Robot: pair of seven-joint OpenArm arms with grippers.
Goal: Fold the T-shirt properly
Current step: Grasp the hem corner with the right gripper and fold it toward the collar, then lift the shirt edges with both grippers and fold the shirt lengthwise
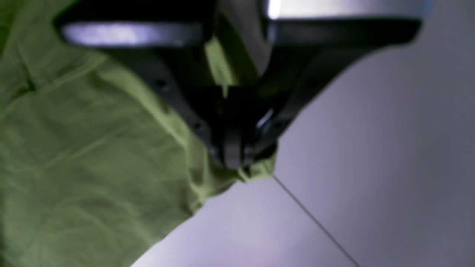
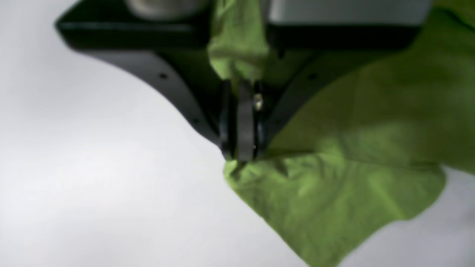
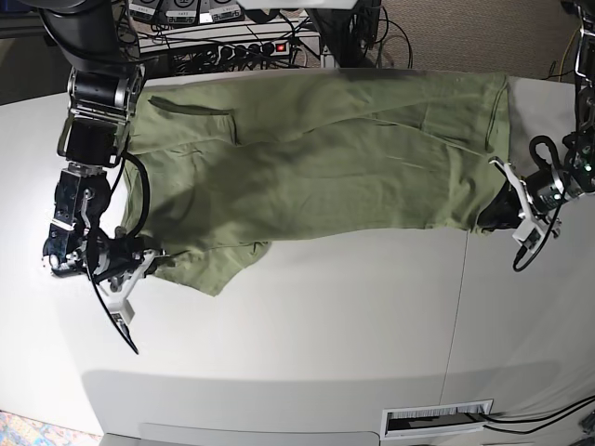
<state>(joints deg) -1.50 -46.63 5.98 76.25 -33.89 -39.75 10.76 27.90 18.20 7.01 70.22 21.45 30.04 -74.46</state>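
Observation:
The green T-shirt (image 3: 316, 158) lies spread across the far half of the white table (image 3: 307, 316), wrinkled, with one sleeve hanging toward the near left. On the base view's right, my left gripper (image 3: 490, 219) is shut on the shirt's near right corner; its wrist view shows the fingertips (image 1: 232, 157) pinching a fold of the T-shirt (image 1: 85, 148). My right gripper (image 3: 153, 260), on the base view's left, is shut on the sleeve's edge. In the right wrist view the fingertips (image 2: 241, 148) clamp the T-shirt (image 2: 334, 193), and cloth bunches up between the fingers.
A seam (image 3: 456, 307) runs across the table on the right. Power strips and cables (image 3: 232, 42) sit behind the far edge. A vent slot (image 3: 437, 420) lies at the near edge. The near half of the table is bare white surface.

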